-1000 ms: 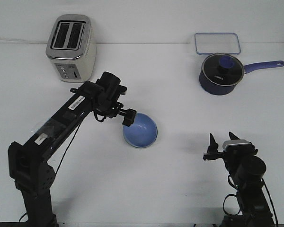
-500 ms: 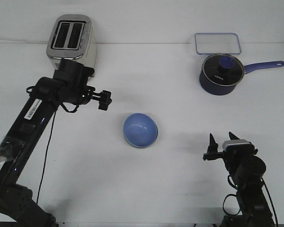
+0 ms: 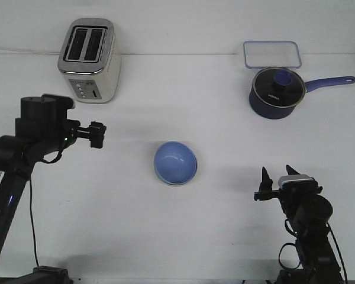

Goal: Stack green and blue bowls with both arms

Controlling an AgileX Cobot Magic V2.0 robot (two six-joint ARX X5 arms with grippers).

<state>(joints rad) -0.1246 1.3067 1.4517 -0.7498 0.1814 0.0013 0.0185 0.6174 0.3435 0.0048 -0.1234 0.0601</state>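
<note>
Blue bowl (image 3: 175, 163): I see it mid-table, upright, free of both arms
Left gripper (image 3: 96, 135): raised left of the bowl, near the toaster (image 3: 89, 59); I cannot tell its opening
Right gripper (image 3: 278, 178): near right, fingers apart, holding nothing

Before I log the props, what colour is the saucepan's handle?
The saucepan's handle is periwinkle blue, seen best in the front view.
</note>
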